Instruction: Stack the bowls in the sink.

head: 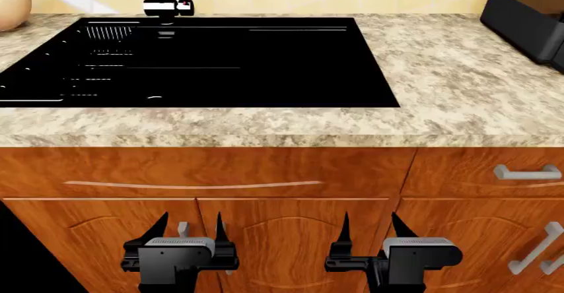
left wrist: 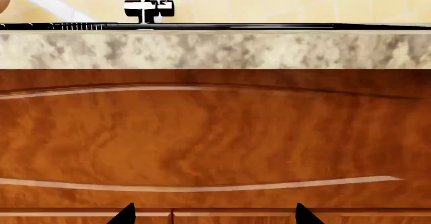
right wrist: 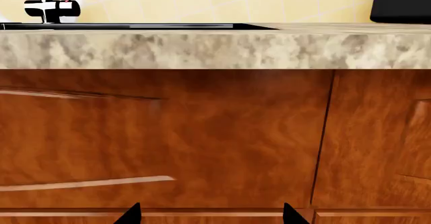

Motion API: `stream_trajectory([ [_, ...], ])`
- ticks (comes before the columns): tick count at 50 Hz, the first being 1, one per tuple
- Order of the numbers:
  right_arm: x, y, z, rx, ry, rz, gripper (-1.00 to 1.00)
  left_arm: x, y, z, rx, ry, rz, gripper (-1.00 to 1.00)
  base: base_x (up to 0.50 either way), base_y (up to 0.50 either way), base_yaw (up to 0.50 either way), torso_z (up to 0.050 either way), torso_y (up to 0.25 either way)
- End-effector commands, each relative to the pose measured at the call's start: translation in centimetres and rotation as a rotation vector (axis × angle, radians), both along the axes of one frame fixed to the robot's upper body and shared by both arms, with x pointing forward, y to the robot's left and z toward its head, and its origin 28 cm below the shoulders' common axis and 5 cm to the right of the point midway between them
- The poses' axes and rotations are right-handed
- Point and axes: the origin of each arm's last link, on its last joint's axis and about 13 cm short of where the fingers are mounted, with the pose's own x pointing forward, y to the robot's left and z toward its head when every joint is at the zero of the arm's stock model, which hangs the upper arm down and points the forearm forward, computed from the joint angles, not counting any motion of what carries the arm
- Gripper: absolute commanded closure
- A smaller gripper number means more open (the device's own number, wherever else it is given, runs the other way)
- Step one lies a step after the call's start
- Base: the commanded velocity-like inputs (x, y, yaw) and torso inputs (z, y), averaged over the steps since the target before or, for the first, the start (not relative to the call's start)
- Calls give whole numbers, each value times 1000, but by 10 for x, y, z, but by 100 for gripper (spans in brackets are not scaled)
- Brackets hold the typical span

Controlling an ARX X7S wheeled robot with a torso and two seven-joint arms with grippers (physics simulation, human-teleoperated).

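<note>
The glossy black sink (head: 264, 68) is set in the speckled counter, with ridged drainer lines at its left and a black-and-chrome faucet (head: 163, 2) behind. A beige-cream bowl (head: 10, 6) shows partly at the head view's far left edge, on the counter beside the sink. The red and white bowl is out of view. My left gripper (head: 189, 230) and right gripper (head: 368, 230) hang low in front of the wooden cabinet doors, both open and empty. In the wrist views only the dark fingertips (left wrist: 125, 215) (right wrist: 129, 215) show against the wood, with the sink's rim (left wrist: 215, 26) above.
A black appliance (head: 529, 19) stands on the counter at the back right. The stone counter edge (head: 264, 134) overhangs the wooden cabinet front (head: 220, 174). Metal handles (head: 527, 172) stick out from the drawers at the right.
</note>
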Motion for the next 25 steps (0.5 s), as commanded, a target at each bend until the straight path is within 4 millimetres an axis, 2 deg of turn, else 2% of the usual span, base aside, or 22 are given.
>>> stream_trajectory([
  [1,0,1,0,-3,0,2,-100,0,0,0,-1,1,0,-100,0,0,0,0,0],
  [12,-1,0,1,-15,-9,-7,-100,-1,0,0,-7,4,-2,-100,0,0,0,0,0],
  [25,-1,1,1,-12,-5,12,-100,-1,0,0,-9,5,-4,-100,0,488,0,0,0],
])
